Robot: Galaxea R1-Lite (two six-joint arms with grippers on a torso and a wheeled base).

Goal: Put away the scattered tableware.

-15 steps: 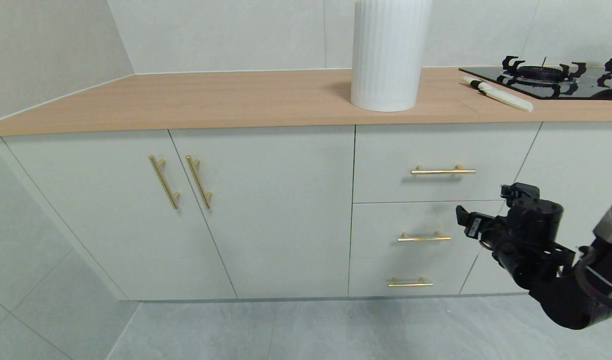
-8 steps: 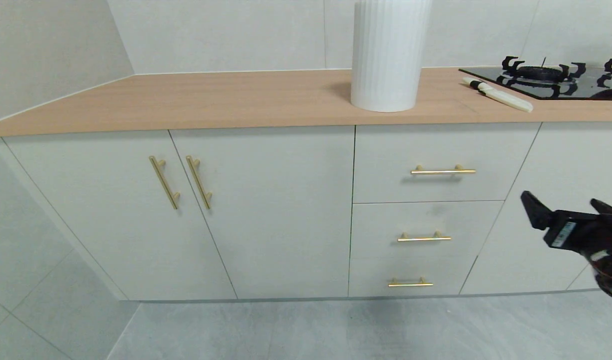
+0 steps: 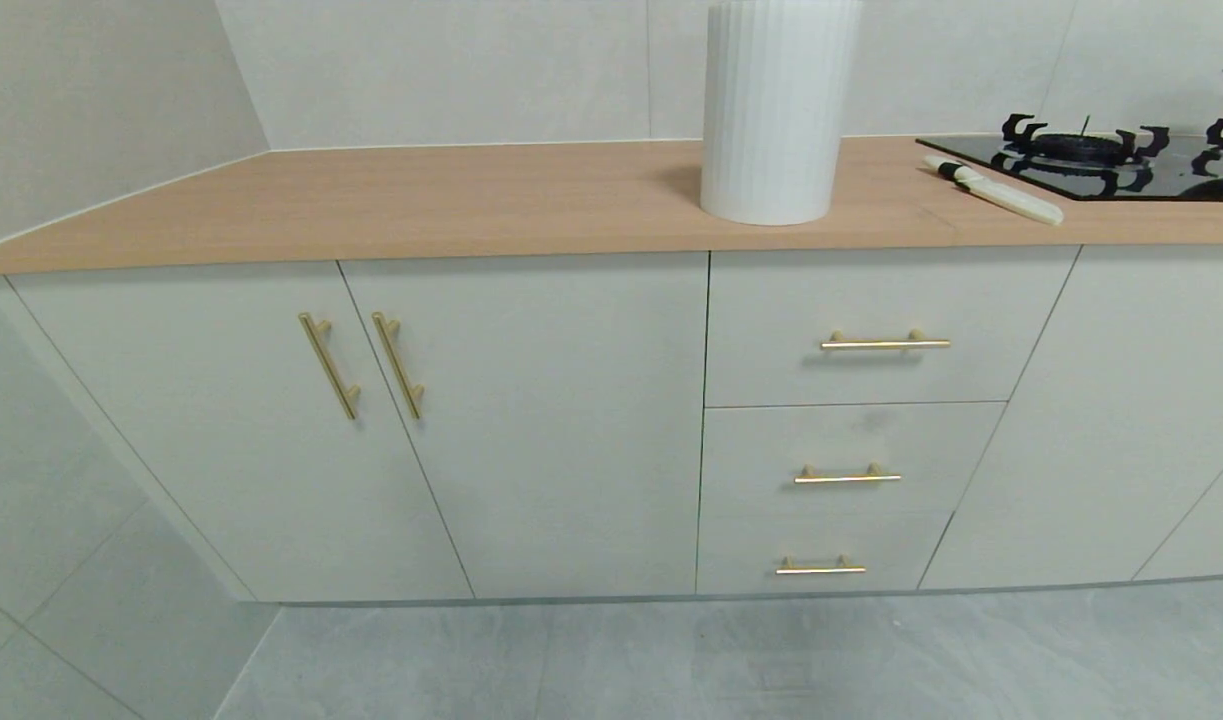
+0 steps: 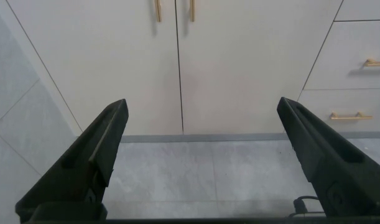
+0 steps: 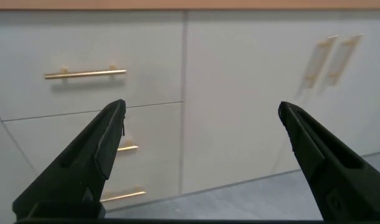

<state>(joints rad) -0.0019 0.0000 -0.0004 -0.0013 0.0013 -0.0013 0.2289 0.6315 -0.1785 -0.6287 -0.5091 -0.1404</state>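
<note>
While your left end effector point(image 4: 202, 102) and right end effector point(image 5: 201, 107) gape empty, the knife point(image 3: 991, 188) lies slantwise on the surface point(image 3: 471, 200), up-right.

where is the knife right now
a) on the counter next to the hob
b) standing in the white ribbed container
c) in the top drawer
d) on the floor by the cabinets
A: the knife lies flat on the wooden counter, beside the black hob and to the right of the white ribbed container.
</note>
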